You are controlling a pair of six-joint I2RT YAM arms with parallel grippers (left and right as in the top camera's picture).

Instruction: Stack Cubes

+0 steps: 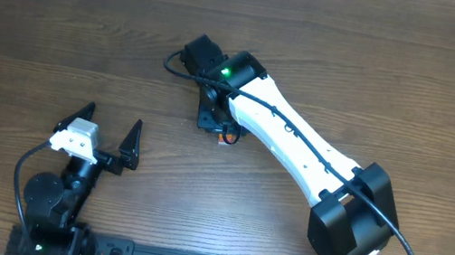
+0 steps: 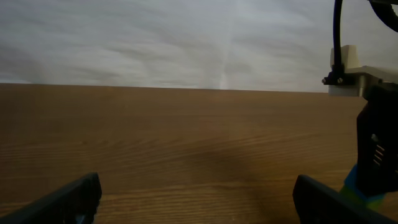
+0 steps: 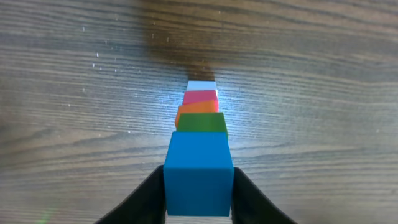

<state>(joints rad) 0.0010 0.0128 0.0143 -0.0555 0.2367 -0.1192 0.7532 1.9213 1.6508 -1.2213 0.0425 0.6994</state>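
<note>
A stack of cubes stands on the wooden table point(image 3: 74, 124): white point(image 3: 201, 85) at the bottom, then red point(image 3: 199, 96), orange point(image 3: 196, 108), green point(image 3: 200, 122) and blue point(image 3: 199, 163) on top. My right gripper point(image 3: 199, 194) is shut on the blue cube, one finger pressed against each side. From above, the right gripper point(image 1: 216, 112) hovers mid-table and hides most of the stack; a bit of orange and white point(image 1: 225, 137) peeks out. My left gripper point(image 1: 112, 120) is open and holds nothing, low at the left near its base. Its wrist view catches the stack's edge point(image 2: 356, 186).
The right arm point(image 1: 297, 152) stretches diagonally from the bottom right to the table's centre. In the left wrist view the right arm's gripper point(image 2: 376, 149) stands at the far right. Bare wood surrounds the stack on all sides.
</note>
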